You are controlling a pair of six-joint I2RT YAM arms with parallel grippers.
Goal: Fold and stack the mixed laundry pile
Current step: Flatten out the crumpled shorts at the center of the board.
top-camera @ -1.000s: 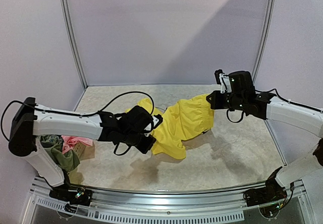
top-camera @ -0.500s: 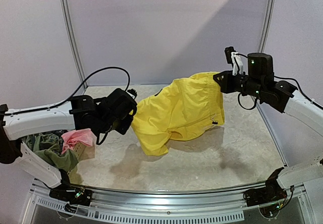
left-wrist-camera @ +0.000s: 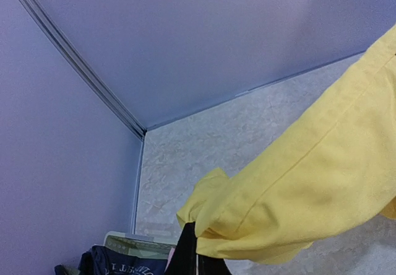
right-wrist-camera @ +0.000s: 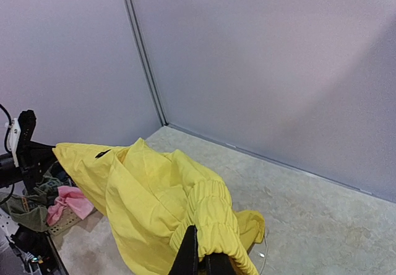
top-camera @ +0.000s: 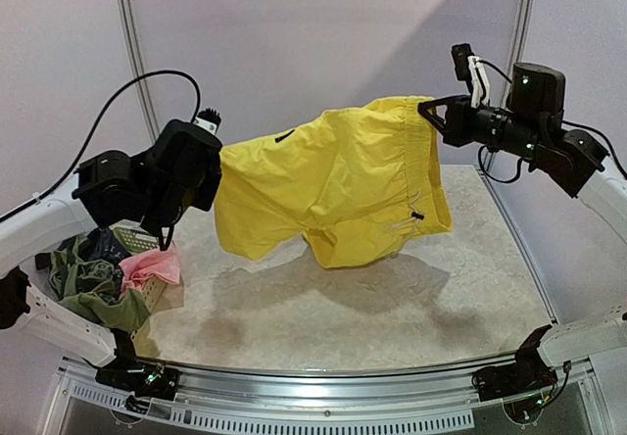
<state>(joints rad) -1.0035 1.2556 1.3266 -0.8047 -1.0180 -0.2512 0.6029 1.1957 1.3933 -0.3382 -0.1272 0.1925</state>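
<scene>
The yellow drawstring shorts hang spread in the air above the table, stretched between both arms. My left gripper is shut on one corner of the shorts, its dark fingers pinching the fabric. High at the right, my right gripper is shut on the gathered elastic waistband. A white drawstring dangles from the front. The other pieces of the mixed laundry pile lie at the left edge: a pink piece and an olive-green top.
A pale mesh basket sits under the pile at the table's left edge. A dark blue printed garment lies in it. Lavender walls with metal posts close in the back and sides. The shorts' shadow falls on the speckled tabletop.
Both arms have risen and moved apart. The shorts, bunched low over the table a second ago, are now lifted and stretched wide between the grippers.
</scene>
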